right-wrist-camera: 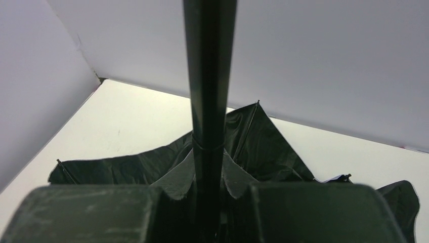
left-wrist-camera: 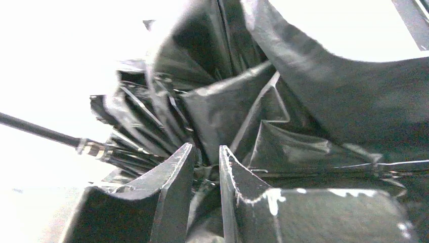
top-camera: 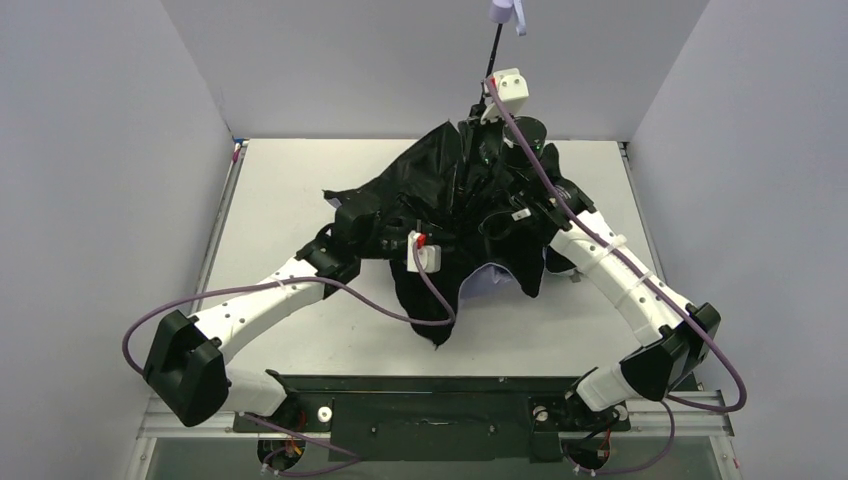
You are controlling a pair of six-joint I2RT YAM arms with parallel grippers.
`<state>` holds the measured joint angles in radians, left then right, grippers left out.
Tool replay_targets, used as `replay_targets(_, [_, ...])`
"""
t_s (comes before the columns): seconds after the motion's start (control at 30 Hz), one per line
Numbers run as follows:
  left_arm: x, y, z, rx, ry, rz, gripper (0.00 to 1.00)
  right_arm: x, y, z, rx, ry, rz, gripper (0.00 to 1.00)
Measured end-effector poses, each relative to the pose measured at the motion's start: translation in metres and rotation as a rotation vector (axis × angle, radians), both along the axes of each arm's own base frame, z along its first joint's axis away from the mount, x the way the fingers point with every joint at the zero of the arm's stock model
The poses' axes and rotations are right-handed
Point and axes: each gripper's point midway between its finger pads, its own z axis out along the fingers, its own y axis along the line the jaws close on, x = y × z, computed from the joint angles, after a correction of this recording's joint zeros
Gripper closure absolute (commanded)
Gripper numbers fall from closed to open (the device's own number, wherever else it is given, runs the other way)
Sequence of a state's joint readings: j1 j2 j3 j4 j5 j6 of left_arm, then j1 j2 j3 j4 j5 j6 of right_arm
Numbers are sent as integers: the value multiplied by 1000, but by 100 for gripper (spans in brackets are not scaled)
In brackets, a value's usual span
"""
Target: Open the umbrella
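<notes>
The left gripper (left-wrist-camera: 206, 147) is nearly closed, its fingers (left-wrist-camera: 172, 192) pinching a crumpled fold of the umbrella (top-camera: 460, 180) canopy (top-camera: 440, 300) near the ribs. Only a thin gap shows between them, and it is filled with black cloth. The right gripper (right-wrist-camera: 202, 187) is narrowed around the thin black shaft (right-wrist-camera: 207, 76), which runs up between its fingers just above the canopy. No cloth hides the contact itself.

The canopy lies half spread, black lining up, from the middle of the bench (top-camera: 280, 180) toward the far edge, sagging in loose folds. A patch of pale outer fabric shows at its near right side. The shaft rises over the far edge, with the lavender handle (top-camera: 503, 12) at its top.
</notes>
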<state>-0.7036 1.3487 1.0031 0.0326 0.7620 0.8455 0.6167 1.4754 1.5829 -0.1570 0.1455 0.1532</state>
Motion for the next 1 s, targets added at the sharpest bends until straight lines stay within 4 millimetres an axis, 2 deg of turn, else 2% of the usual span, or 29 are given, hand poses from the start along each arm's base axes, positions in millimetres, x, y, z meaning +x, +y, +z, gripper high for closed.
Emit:
replay_targets(0.07, [9, -4, 18, -61, -10, 48, 78, -2, 1, 0, -6, -11, -16, 100])
replay_targets(0.2, [26, -13, 40, -134, -27, 125, 78, -5, 1, -2, -27, -23, -60, 100])
replay_targets(0.37, [42, -27, 47, -178, -75, 200, 78, -11, 4, 2, -30, -38, -101, 100])
replay_targets(0.57, [49, -49, 31, -150, -113, 238, 77, -15, 6, 4, -26, -45, -127, 100])
replay_targets(0.7, [49, -64, 14, -108, -149, 232, 74, -19, 11, 4, -24, -43, -117, 100])
replay_targets(1.0, [15, -75, -20, 7, -167, 34, 72, -14, 13, 2, -17, -37, -61, 100])
